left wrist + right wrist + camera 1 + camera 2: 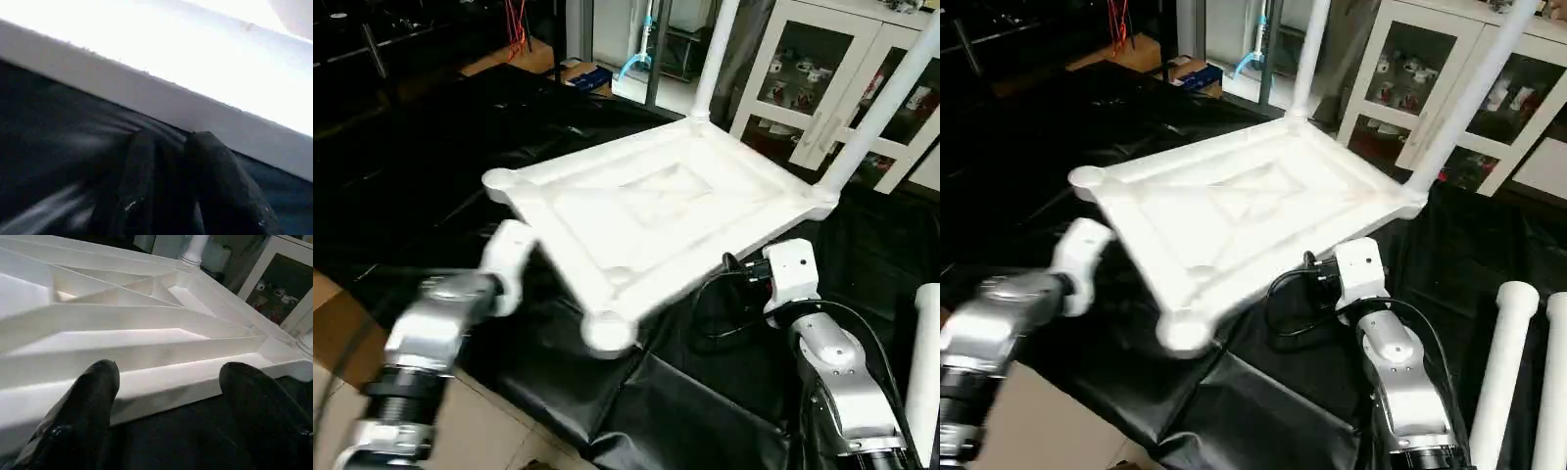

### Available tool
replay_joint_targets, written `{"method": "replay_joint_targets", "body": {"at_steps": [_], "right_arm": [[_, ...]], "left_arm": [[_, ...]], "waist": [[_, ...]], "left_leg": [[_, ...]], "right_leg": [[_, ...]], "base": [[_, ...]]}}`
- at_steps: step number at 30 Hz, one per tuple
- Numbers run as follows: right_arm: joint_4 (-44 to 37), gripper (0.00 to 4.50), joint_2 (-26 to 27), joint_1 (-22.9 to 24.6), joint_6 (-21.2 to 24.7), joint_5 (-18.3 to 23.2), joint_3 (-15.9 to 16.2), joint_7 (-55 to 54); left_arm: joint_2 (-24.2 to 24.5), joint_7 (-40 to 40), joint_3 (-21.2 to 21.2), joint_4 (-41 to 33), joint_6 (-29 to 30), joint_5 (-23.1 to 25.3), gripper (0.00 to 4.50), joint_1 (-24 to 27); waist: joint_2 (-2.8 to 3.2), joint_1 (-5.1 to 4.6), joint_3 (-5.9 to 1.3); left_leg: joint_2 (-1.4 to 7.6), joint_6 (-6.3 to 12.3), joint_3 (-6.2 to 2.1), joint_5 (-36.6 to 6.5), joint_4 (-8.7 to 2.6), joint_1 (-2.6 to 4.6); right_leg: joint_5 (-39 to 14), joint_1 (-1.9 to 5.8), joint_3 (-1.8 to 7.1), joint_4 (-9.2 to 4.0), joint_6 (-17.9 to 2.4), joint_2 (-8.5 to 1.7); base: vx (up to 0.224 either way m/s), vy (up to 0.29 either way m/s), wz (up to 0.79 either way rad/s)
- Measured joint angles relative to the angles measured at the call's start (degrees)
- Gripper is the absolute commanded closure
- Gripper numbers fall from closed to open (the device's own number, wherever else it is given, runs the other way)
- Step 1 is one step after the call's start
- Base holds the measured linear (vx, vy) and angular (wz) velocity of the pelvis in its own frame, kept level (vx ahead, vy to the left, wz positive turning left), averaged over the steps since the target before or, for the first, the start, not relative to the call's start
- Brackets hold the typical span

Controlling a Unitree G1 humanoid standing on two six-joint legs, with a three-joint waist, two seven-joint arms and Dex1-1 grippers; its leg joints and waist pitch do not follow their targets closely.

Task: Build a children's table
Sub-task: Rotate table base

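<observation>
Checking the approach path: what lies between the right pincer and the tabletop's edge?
Just bare black sheeting; the right wrist view shows the open right pincer just short of the tabletop.

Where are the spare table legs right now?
Two loose legs lie on the black sheet at the robot's far right, beside its right forearm, apart from the tabletop.

Both silver forearms are stretched forward. The left end effector is seen with its two black fingers drawn nearly together. The right end effector is held with its fingers spread wide apart, gripping nothing.
</observation>
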Motion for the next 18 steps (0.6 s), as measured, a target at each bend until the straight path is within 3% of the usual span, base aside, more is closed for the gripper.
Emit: {"method": "replay_joint_targets", "body": {"at_steps": [6,10,13,15,18], "right_arm": [[-0.2,0.88,0.1,0.2,0.0,-0.3,-1.0,-0.9],[-1.7,0.88,0.1,0.5,0.1,-0.3,-2.5,-1.3],[-6.2,0.88,-0.6,0.5,1.9,0.5,-3.3,-1.5],[-9.5,0.88,-2.0,0.1,4.4,1.3,-4.9,-1.3],[-13.2,0.70,-4.0,-1.0,9.9,1.7,-7.1,-1.3]], "left_arm": [[-0.2,-1.7,-4.9,-3.0,1.2,0.0,3.16,0.0],[3.2,-3.6,-4.7,-7.0,2.8,-1.0,3.16,0.6],[10.1,-8.8,-0.4,-15.2,4.1,-4.8,3.16,4.3],[13.5,-12.7,4.0,-20.1,5.5,-8.6,3.16,6.0],[16.5,-17.1,9.5,-24.7,6.4,-13.7,3.16,6.9]], "waist": [[0.50,-1.09,-0.02],[1.47,-1.96,0.00],[2.28,-3.32,0.14],[2.74,-3.51,0.17],[2.87,-3.50,0.16]], "left_leg": [[0.01,0.00,-0.01,0.0,-0.02,0.00],[0.05,0.00,-0.03,0.0,-0.04,-0.03],[0.12,-0.01,-0.08,0.0,-0.06,-0.01],[0.11,-0.01,-0.05,0.0,-0.07,0.02],[0.11,-0.01,-0.04,0.0,-0.08,0.06]], "right_leg": [[0.0,-0.03,-0.01,0.00,0.0,0.03],[0.1,-0.12,-0.02,0.03,-0.1,0.09],[0.1,-0.21,-0.07,0.05,-0.1,0.16],[0.1,-0.22,-0.07,0.05,-0.1,0.13],[0.0,-0.18,-0.08,0.05,-0.1,0.13]], "base": [[0.000,0.000,0.00],[0.000,0.000,0.00],[0.000,0.000,0.00],[0.000,0.000,0.00],[0.000,0.000,0.00]]}}
